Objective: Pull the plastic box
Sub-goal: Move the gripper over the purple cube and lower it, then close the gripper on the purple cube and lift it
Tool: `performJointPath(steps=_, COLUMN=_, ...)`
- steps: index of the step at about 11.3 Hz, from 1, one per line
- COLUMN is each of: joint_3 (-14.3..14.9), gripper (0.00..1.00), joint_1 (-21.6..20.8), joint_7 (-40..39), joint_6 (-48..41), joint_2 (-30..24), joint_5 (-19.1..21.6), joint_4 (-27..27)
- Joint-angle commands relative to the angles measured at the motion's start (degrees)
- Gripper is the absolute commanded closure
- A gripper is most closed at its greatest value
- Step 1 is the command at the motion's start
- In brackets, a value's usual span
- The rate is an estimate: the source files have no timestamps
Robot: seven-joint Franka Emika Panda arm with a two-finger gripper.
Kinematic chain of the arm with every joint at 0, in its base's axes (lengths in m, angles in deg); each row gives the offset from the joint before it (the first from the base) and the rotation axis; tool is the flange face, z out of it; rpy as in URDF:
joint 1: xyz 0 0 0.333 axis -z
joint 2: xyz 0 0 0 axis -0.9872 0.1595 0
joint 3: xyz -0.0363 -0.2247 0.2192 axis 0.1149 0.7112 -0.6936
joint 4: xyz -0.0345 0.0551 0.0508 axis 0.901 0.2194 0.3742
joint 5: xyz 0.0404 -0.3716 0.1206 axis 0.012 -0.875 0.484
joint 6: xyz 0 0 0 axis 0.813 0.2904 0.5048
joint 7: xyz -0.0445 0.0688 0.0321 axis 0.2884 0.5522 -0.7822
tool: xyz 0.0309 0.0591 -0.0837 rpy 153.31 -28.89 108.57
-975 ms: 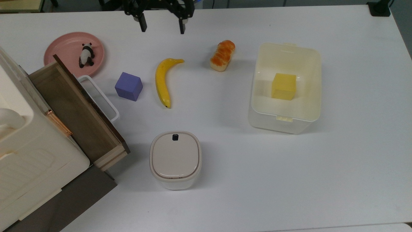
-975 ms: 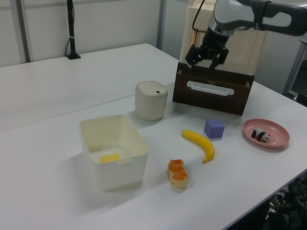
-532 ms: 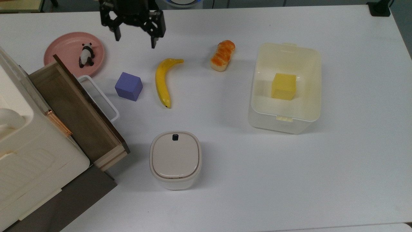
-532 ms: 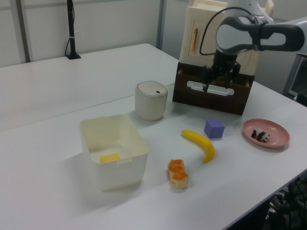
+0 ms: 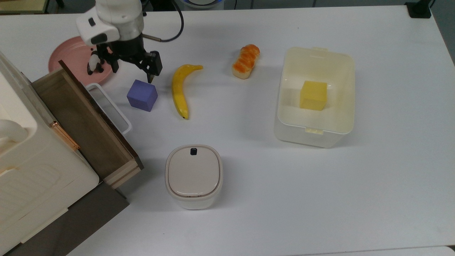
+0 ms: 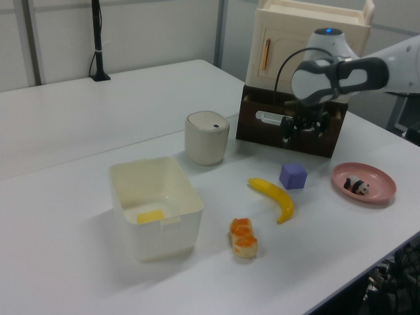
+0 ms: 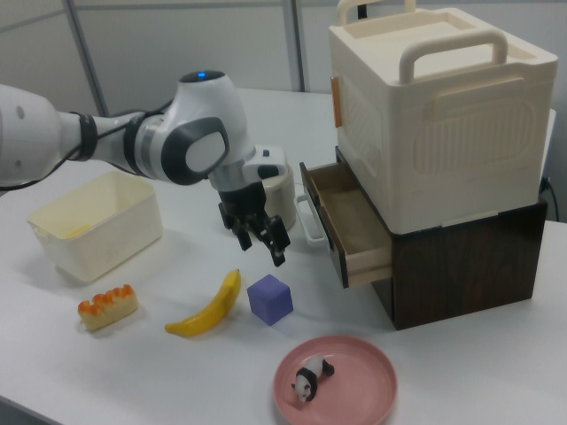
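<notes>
White tabletop (image 5: pixel 249 213) fills nearly the whole top view, and one robot arm reaches in from the upper left of that frame. Its black two-finger gripper (image 5: pixel 133 69) hangs with the fingers spread wide and nothing between them, above the gap between one pink round plate (image 5: pixel 69 48) and one purple cube (image 5: pixel 142 95). In the right view the gripper (image 7: pixel 257 235) sits near mid-frame, above the cube (image 7: pixel 269 298).

One large cream-white translucent plastic box (image 5: pixel 316 131) stands at the right of the top view, well apart from the gripper, with a latch tab on its upper and lower rims. Inside it lies one yellow block (image 5: pixel 313 95). In the left view the box (image 6: pixel 164 226) is at the lower left; in the right view (image 7: pixel 93 221) at the left edge.

Between box and cube lie one yellow banana (image 5: pixel 179 89) and one orange-topped bread roll (image 5: pixel 246 61). One small panda figure (image 5: pixel 93 63) lies on the plate. One beige rounded-square bin with a black button on its lid (image 5: pixel 193 176) stands at the lower centre of the top view. At the left of the top view one dark wooden drawer (image 5: pixel 81 121) is pulled open, with one white handle (image 5: pixel 113 106) on its front, below one cream carrying case (image 7: pixel 434 115).
</notes>
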Motion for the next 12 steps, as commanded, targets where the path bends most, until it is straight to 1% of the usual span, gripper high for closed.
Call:
performJointPath(steps=1, joint_3=0.1, gripper=0.0, joint_1=-0.52, joint_7=0.99, joint_6=1.67, joint_2=2.92, joint_5=-2.66, joint_4=-0.45)
performJointPath(steps=2, joint_3=0.01, gripper=0.0, joint_1=-0.69, joint_7=1.07, joint_6=1.58, joint_2=3.63, joint_5=-3.72, joint_4=-0.54)
performJointPath(steps=3, joint_3=0.1, gripper=0.0, joint_1=-0.69, joint_7=1.08, joint_6=1.58, joint_2=3.72, joint_5=-3.73, joint_4=-0.63)
performJointPath(steps=7, joint_3=0.19, gripper=0.0, joint_1=-0.61, joint_7=1.08, joint_6=2.63, joint_2=8.81, joint_5=-4.6, joint_4=-0.19)
performJointPath(steps=11, joint_3=0.19, gripper=0.01, joint_1=-0.61, joint_7=1.08, joint_6=3.34, joint_2=9.61, joint_5=-4.69, joint_4=-0.19)
performJointPath(steps=12, joint_3=0.19, gripper=0.3, joint_1=-0.61, joint_7=1.08, joint_6=3.43, joint_2=9.7, joint_5=-5.13, joint_4=-0.1)
